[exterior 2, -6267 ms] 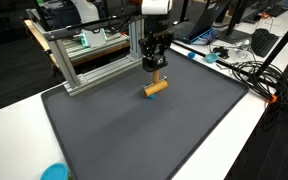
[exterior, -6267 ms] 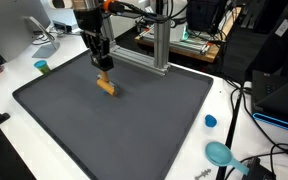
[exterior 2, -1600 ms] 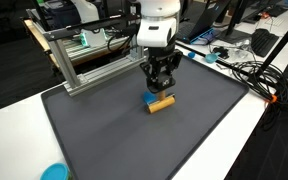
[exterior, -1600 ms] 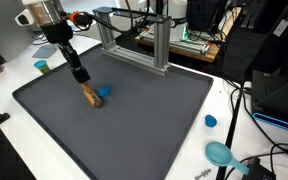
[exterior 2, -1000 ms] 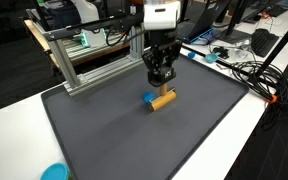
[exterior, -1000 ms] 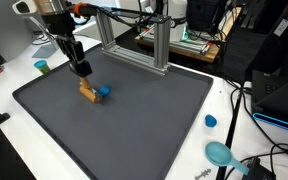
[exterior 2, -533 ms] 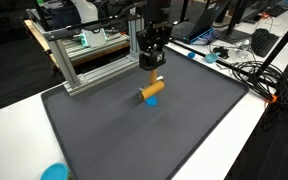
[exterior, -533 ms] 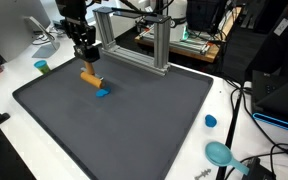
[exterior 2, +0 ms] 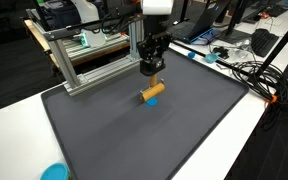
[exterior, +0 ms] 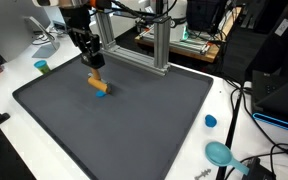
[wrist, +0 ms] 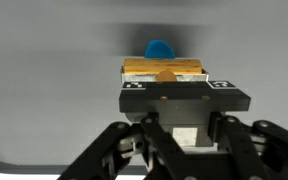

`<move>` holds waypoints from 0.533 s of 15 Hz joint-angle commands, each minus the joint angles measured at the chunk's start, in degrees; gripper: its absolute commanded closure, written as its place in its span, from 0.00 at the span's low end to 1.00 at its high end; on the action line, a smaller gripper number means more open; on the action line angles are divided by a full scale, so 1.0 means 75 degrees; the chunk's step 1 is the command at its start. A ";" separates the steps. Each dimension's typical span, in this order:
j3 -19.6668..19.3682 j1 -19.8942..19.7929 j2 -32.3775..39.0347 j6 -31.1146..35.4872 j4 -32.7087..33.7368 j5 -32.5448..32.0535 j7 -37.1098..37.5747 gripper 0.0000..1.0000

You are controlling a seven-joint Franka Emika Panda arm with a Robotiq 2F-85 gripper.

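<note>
A white tabletop (exterior: 9, 80) carries a dark grey mat (exterior: 134, 125) that covers most of it. In an exterior view, a small blue piece (exterior: 103, 93) lies on the mat toward ten o'clock. An aluminium frame (exterior: 144, 50) stands at twelve o'clock. Off the mat around four o'clock lie a blue cap (exterior: 210, 121) and a teal scoop (exterior: 220, 153). A teal cup (exterior: 42, 67) stands at ten o'clock.

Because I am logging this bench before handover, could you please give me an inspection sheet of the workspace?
Surface: dark mat on a white table.
Job's things: wooden roller in the claw; blue piece on the mat near it.
Clutter: blue cap, teal round thing, green cylinder, all off the mat.
Grippers: claw shut on the wooden roller.
Cables: loose bundle on the table.
Surroundings: aluminium frame behind the mat.
</note>
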 commanded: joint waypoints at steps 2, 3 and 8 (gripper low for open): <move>0.0072 -0.0148 0.0227 0.0073 0.0183 0.0377 -0.0085 0.78; 0.0072 -0.0161 0.0319 0.0096 0.0232 0.0433 -0.0060 0.78; -0.0002 -0.0084 0.0435 0.0038 0.0152 0.0217 0.0074 0.53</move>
